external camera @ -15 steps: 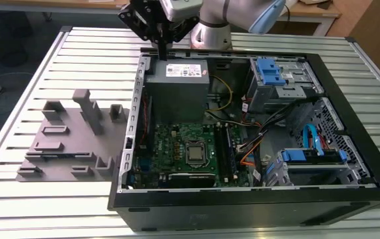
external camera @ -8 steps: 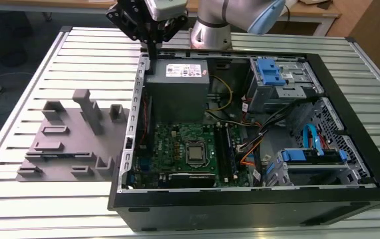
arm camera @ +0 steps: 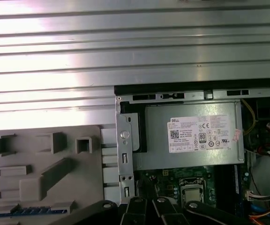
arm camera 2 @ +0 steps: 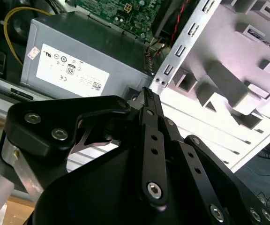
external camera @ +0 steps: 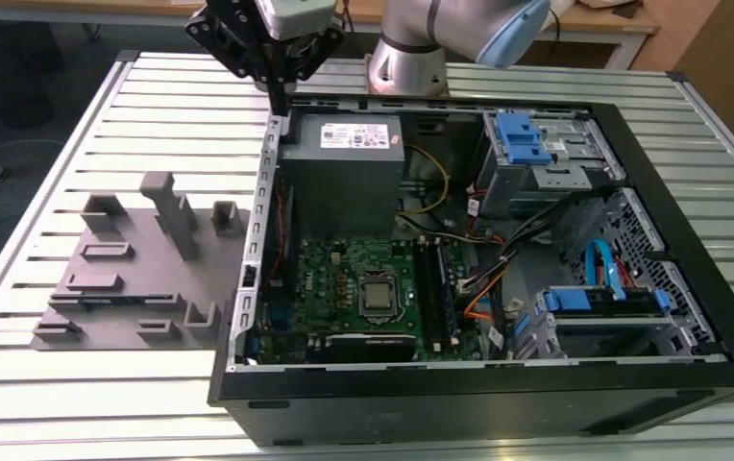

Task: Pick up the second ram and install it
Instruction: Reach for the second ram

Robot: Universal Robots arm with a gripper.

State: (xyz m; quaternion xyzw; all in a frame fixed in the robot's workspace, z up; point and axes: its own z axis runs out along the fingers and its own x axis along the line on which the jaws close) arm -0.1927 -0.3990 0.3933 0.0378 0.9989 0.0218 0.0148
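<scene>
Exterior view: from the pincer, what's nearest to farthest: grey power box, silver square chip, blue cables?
From the pincer, at the view's top:
1. Grey power box, right beside it.
2. Silver square chip, on the green board.
3. Blue cables, far on the exterior view's right.

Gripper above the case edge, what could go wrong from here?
The gripper hangs over the case's metal rim beside the power supply; dropping straight down could strike it. The second ram sits low in the grey fixture among raised blocks; a sideways approach might clip one.
</scene>
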